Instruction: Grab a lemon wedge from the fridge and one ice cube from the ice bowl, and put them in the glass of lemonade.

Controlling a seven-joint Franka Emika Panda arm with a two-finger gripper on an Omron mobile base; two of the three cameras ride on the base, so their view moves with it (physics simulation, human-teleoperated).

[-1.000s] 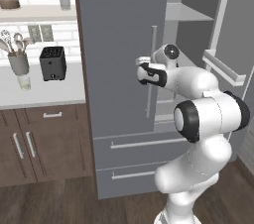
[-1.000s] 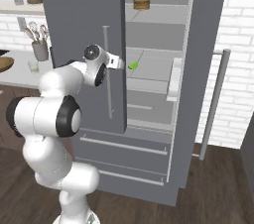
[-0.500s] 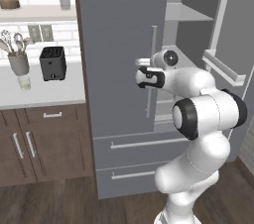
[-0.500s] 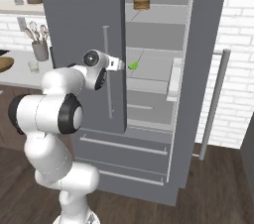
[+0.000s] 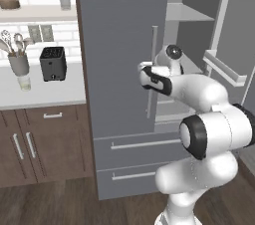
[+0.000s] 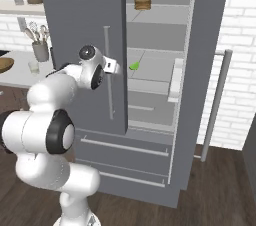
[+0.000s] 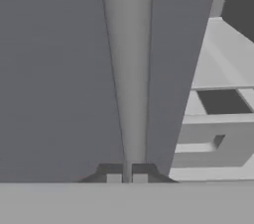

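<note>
- The fridge [image 6: 80, 45] stands between the wooden counter and a brick wall; its right door [image 6: 210, 45] is swung wide and its left door is closed or nearly so.
- The gripper [image 7: 127, 177] sits at the left door's handle [image 7: 128, 69], and the jaws are nearly shut in front of that thin silver bar, which runs behind the fingertips in the hand view.
- The lemon wedge [image 6: 134, 65], a small green sliver, lies on a middle shelf inside, just beyond the left door's edge in the right base view.
- A stack of brown discs [image 6: 142, 0] sits on a higher shelf, well apart from the wedge.
- The glass [image 5: 24, 82] stands on the counter beside the utensil cup [image 5: 19, 62] and toaster [image 5: 53, 63]; the bowl [image 6: 5, 64] shows at the far left of the right base view.
- The ice cube is too small to make out.
- Handling: the handle is stiff and smooth, so a pull should follow the door's arc or the pads may slide along the bar.
- The wedge is probably light, soft and slick; a gentle pinch across its thick middle suits it better than the thin tips.
</note>
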